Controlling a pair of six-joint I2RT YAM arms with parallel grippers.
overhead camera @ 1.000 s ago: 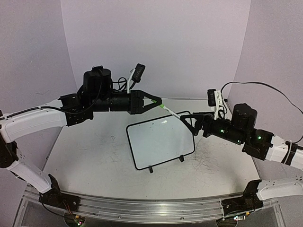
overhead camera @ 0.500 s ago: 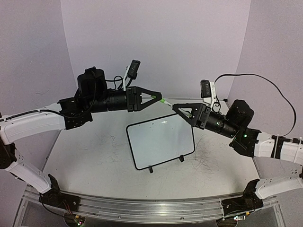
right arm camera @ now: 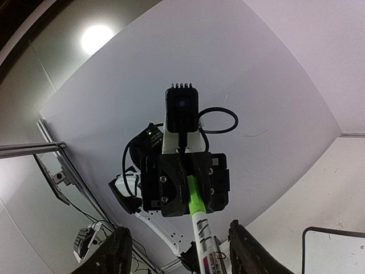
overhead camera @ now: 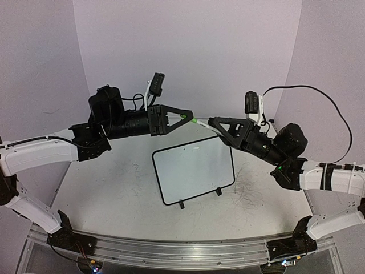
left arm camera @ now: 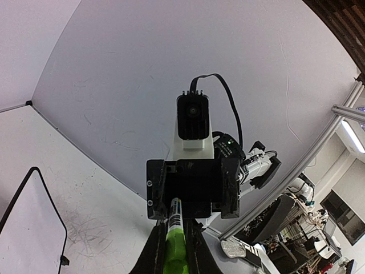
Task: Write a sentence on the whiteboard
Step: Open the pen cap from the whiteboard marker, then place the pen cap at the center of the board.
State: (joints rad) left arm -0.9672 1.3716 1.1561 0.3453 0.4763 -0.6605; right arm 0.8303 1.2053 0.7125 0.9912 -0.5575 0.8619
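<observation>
Your left gripper [overhead camera: 191, 117] pinches the marker [overhead camera: 201, 123] by its green end. Your right gripper [overhead camera: 212, 122] has risen level with it since half a second ago, fingers spread around the white barrel. The whiteboard [overhead camera: 194, 171] stays put on the table [overhead camera: 114, 194] below.

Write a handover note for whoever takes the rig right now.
Left gripper shut on the green marker by its green end, in the air.
Right gripper open, fingers either side of the white barrel.
Whiteboard on the table beneath, blank.
Done: marker picked up. Left: the whole sentence.
</observation>
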